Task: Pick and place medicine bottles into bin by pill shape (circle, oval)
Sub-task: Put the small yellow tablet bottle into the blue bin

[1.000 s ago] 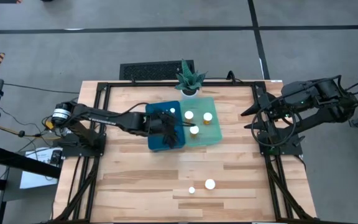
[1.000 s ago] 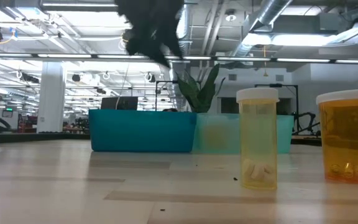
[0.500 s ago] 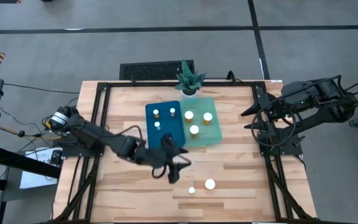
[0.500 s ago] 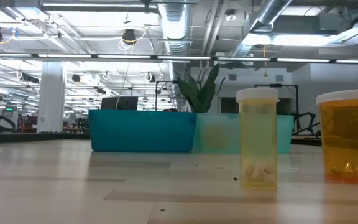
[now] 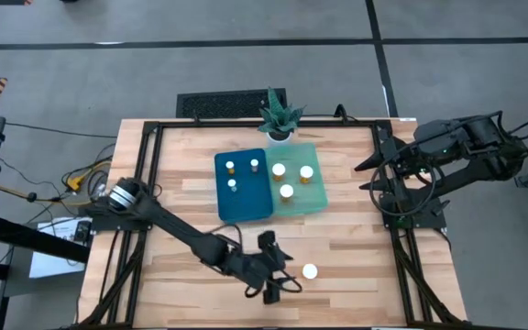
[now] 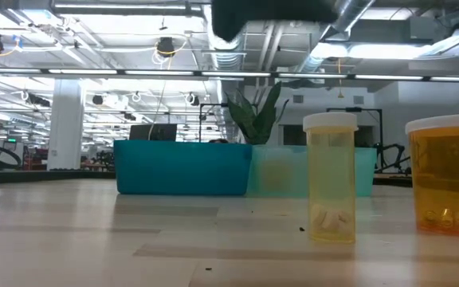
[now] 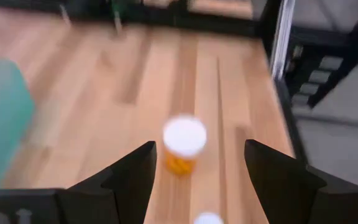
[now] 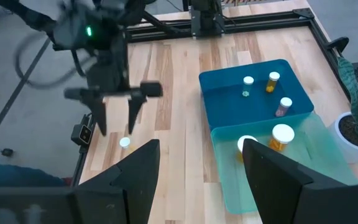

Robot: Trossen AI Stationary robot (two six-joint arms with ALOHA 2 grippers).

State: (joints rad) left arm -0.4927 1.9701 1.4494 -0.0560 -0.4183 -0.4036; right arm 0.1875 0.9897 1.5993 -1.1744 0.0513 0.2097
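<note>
Nearest the front edge of the worktop (image 5: 191,192), the left gripper (image 5: 278,280) hangs over the boards with its fingers spread apart and nothing between them. It sits right over a narrow-capped bottle (image 6: 331,177), which stands upright on the wood with pale pills at its bottom. Just beside it, toward the right edge, stands a wide-capped amber bottle (image 5: 310,271), also upright; from the left wrist it shows framed between the two dark fingers (image 7: 132,180), apart from both.

Farther back, about mid-worktop, two bins sit side by side and touching. The dark teal bin (image 5: 243,206) on the left holds three small narrow-capped bottles (image 5: 231,167), all standing. The pale green bin (image 5: 314,203) on the right holds three wide-capped bottles (image 5: 286,192), upright too.

Behind the bins, against the back edge, is a potted green plant (image 5: 277,115).

The right gripper (image 8: 201,177) waits over the worktop's right side, reaching inward past its mount, fingers apart and empty.
</note>
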